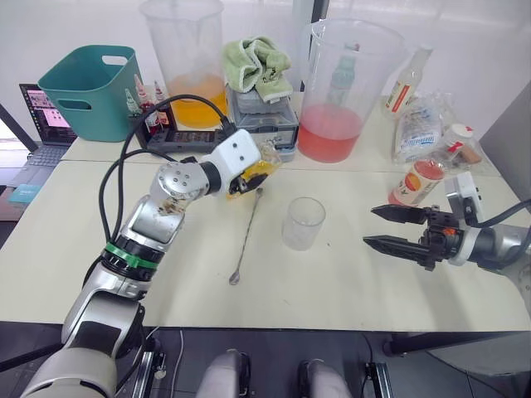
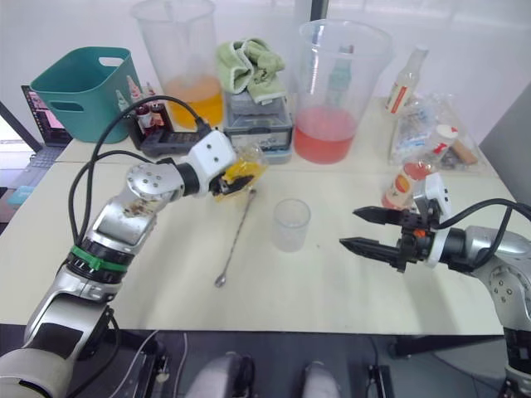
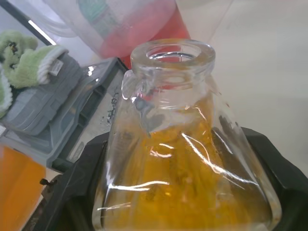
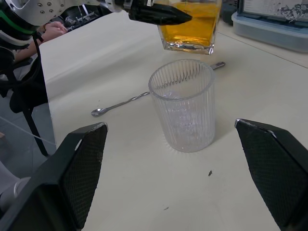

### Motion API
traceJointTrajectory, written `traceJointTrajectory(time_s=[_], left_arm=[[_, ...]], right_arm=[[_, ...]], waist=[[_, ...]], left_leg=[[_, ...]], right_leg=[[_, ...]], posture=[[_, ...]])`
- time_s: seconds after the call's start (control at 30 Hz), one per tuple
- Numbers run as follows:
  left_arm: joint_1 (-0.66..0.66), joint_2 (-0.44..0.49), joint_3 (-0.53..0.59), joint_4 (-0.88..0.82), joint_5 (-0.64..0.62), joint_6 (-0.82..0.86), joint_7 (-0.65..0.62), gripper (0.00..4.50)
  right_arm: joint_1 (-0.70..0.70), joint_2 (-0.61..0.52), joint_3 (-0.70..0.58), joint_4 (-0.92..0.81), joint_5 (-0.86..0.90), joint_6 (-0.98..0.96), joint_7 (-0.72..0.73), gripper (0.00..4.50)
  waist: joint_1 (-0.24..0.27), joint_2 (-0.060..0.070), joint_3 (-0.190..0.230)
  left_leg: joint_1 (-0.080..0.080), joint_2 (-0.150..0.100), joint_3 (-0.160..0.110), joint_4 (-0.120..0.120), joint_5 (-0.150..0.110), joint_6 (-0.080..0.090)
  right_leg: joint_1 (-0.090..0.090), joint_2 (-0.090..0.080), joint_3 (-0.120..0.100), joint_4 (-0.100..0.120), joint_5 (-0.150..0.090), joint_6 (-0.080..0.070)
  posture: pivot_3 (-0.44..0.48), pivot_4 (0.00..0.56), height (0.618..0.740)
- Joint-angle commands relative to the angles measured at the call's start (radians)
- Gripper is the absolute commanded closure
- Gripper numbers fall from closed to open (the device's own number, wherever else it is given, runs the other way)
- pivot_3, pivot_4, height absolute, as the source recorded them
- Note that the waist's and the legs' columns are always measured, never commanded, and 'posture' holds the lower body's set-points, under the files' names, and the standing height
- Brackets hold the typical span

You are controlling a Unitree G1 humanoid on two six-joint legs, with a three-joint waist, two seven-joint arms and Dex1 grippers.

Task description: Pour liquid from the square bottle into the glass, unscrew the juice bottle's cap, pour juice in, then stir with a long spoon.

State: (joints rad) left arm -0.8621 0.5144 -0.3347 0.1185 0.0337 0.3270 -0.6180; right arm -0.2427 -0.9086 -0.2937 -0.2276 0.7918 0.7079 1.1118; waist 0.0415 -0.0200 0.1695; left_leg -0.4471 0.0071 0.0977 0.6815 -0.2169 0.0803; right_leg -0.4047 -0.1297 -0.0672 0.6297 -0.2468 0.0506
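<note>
Two pale cream benches (image 1: 75,249) are set edge to edge, a seam running between them. A white wall (image 1: 66,25) is seen behind. Dark floor (image 1: 17,178) lies at left, where an open laptop (image 1: 41,124) is placed.

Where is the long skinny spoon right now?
The thin silver metal bar spoon lies flat on the table, just left of the small clear ribbed glass, under the left claw's yellow square bottle.

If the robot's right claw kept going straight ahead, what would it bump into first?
Probably the small clear ribbed glass. The open right gripper points straight at it across bare table, with the glass centred between its fingers in the right wrist view.
</note>
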Motion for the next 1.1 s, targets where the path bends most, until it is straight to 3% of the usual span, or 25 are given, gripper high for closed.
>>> traceJointTrajectory(time_s=[0.03,0.2,0.73,1.1], left_arm=[[-0.031,-0.024,0.009,-0.05,0.075,-0.124,0.05,1.7],[-0.019,-0.029,-0.05,-0.048,0.219,-0.237,0.092,1.7],[-0.009,-0.069,-0.065,-0.002,0.428,-0.431,0.18,1.7],[-0.004,-0.092,-0.067,0.032,0.506,-0.52,0.21,1.7]], right_arm=[[0.02,-0.007,-0.052,-0.048,0.025,0.001,-0.014,0.0],[0.061,-0.006,-0.079,-0.087,0.041,0.005,-0.041,0.0],[0.109,-0.024,-0.127,-0.129,0.057,0.025,-0.08,0.0],[0.109,-0.027,-0.128,-0.134,0.067,0.031,-0.096,0.0]], waist=[[0.002,0.0,0.0],[0.002,0.0,0.0],[0.002,0.0,0.0],[0.002,0.0,0.0]], left_leg=[[0.0,0.0,0.0,0.0,0.0,0.0],[0.0,0.0,0.0,0.001,-0.001,0.001],[0.0,0.0,0.0,0.002,-0.001,0.002],[0.0,0.0,0.0,0.003,-0.001,0.003]], right_leg=[[0.0,0.0,0.0,0.0,0.0,0.0],[0.0,-0.001,0.0,0.0,0.0,0.0],[0.0,-0.001,0.0,0.001,0.0,0.0],[0.0,-0.001,0.0,0.001,0.0,0.001]], posture=[[0.0,0.15,0.739],[0.0,0.15,0.739],[0.0,0.15,0.739],[0.0,0.15,0.739]])
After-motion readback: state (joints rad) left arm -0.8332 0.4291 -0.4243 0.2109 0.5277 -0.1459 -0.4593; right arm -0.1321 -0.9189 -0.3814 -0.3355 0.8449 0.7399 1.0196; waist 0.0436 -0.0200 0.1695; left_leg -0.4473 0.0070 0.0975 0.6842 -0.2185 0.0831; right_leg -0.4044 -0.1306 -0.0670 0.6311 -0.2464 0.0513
